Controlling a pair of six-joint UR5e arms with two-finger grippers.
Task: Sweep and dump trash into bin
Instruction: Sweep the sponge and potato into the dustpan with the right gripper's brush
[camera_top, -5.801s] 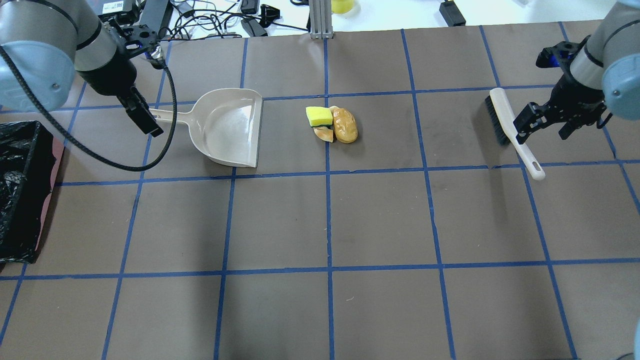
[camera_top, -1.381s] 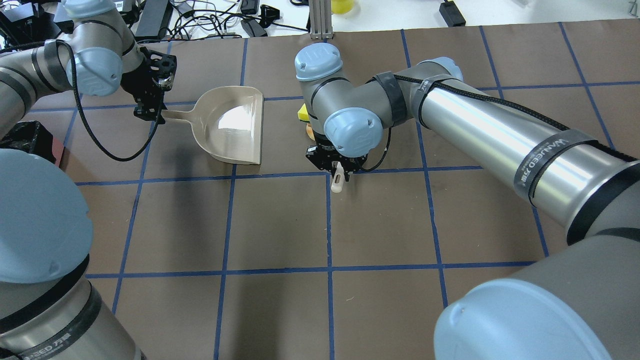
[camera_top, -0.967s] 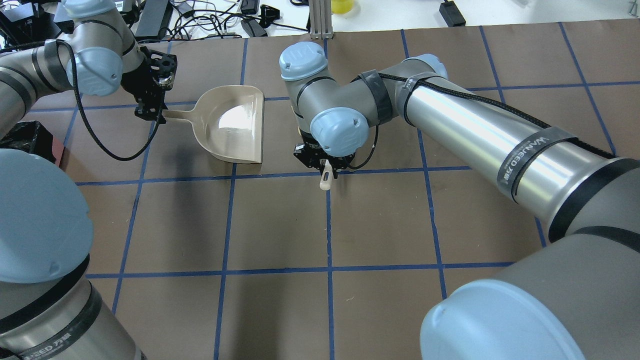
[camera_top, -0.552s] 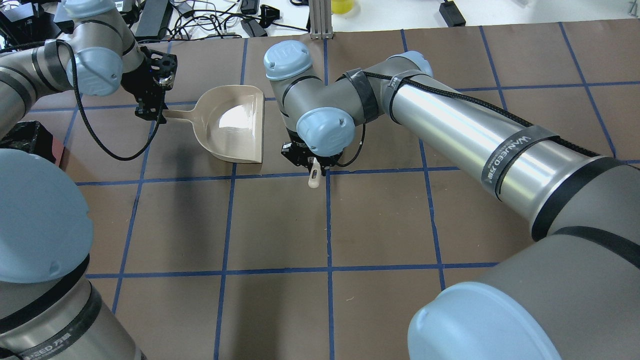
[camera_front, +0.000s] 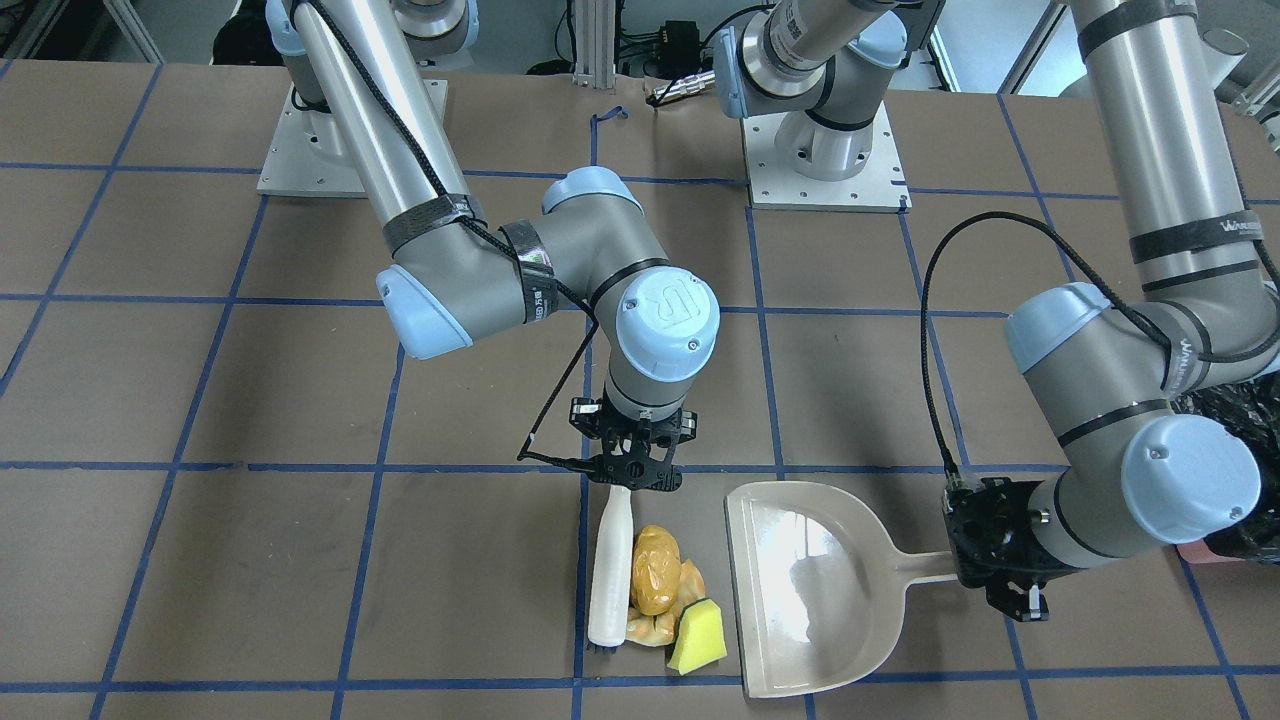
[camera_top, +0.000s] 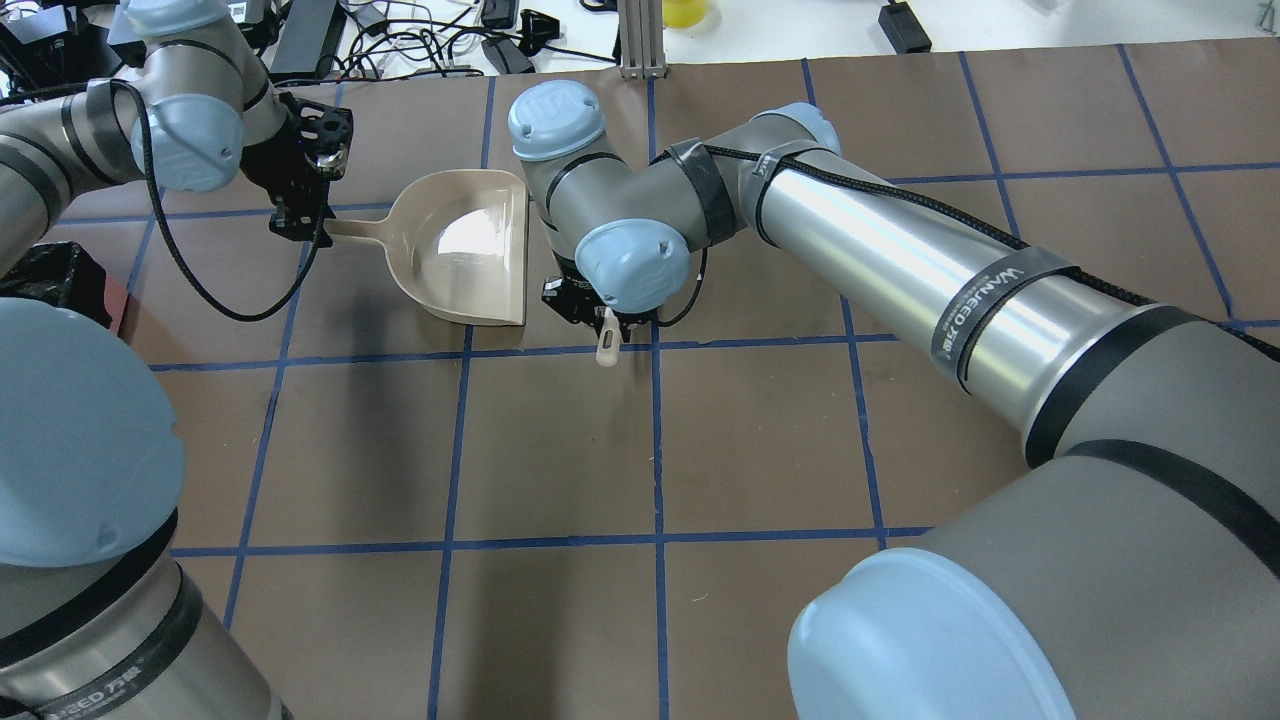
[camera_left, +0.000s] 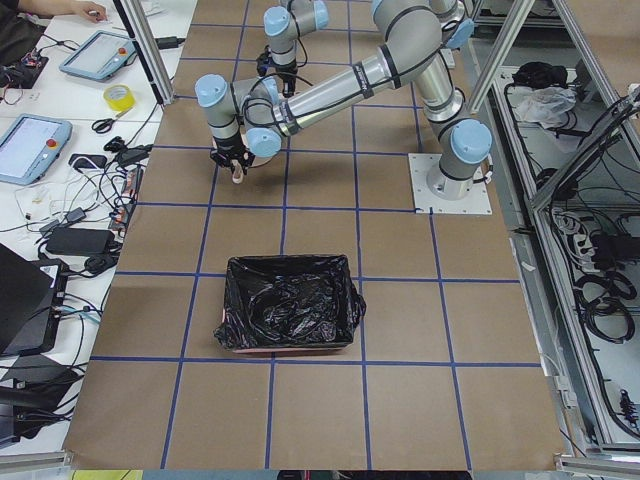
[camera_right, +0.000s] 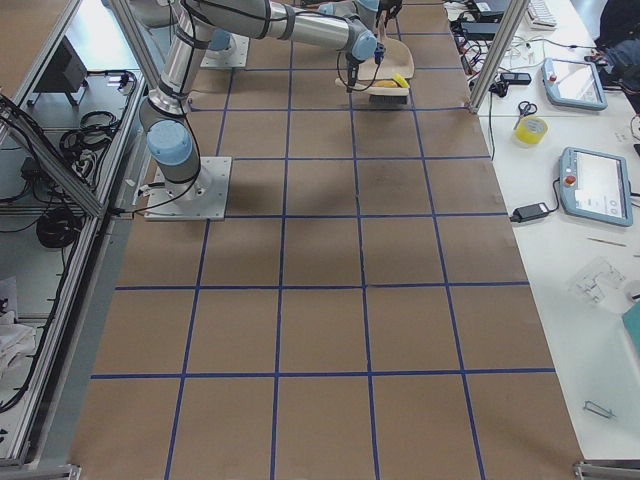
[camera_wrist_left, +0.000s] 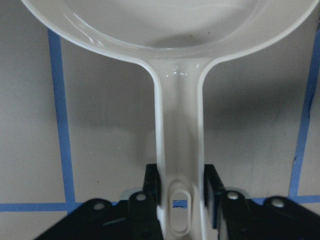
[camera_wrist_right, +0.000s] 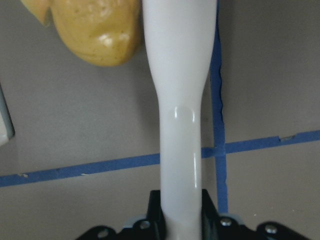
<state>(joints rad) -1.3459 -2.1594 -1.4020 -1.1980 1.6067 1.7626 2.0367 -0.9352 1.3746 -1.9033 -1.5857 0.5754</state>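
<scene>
The trash lies just off the dustpan's open edge: a golden-brown potato-like lump (camera_front: 655, 568), tan peel pieces (camera_front: 650, 628) and a yellow sponge piece (camera_front: 697, 636). My right gripper (camera_front: 632, 470) is shut on the handle of a white brush (camera_front: 610, 570), which rests against the pile on the side away from the beige dustpan (camera_front: 810, 590). The lump (camera_wrist_right: 95, 30) sits beside the brush head. My left gripper (camera_front: 1000, 560) is shut on the dustpan handle (camera_wrist_left: 178, 150). The black-lined pink bin (camera_left: 290, 317) stands apart on my left. In the overhead view my right arm hides the trash.
Cables and devices (camera_top: 430, 40) lie on the white surface past the mat's far edge, by an aluminium post (camera_top: 640, 40). The arm bases (camera_front: 825, 150) stand at my side of the table. The bin's corner (camera_top: 50, 275) shows at the overhead view's left edge.
My right arm has moved the brush steadily toward the dustpan, carrying the trash with it. My left gripper has come down and shut on the dustpan handle; the dustpan has stayed in place.
</scene>
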